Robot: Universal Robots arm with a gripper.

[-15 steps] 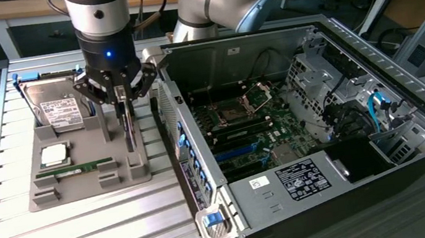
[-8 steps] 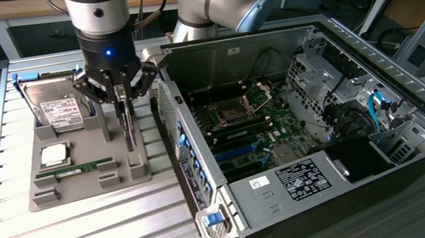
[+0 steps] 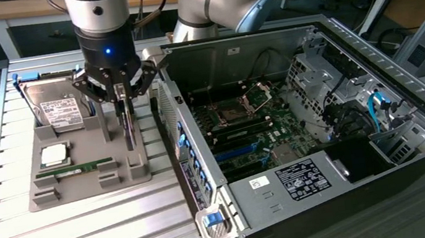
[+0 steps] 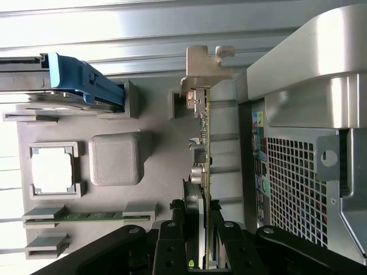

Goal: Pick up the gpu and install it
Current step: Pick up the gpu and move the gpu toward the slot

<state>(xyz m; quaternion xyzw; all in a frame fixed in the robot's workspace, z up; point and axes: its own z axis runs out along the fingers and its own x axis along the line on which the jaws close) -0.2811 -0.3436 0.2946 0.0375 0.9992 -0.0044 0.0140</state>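
The gpu hangs on edge in my gripper above the grey parts holder, on the side nearest the open computer case. My gripper comes straight down onto its top edge. In the wrist view the gpu is edge-on, a thin green board with its silver bracket at the far end. My gripper has one black finger on each side of the card, shut on it. The card has left its slot.
The holder carries a hard drive with a blue-handled caddy, a processor and a memory stick. The case's motherboard lies exposed to the exterior view's right. The case's metal rear wall stands close beside the gpu.
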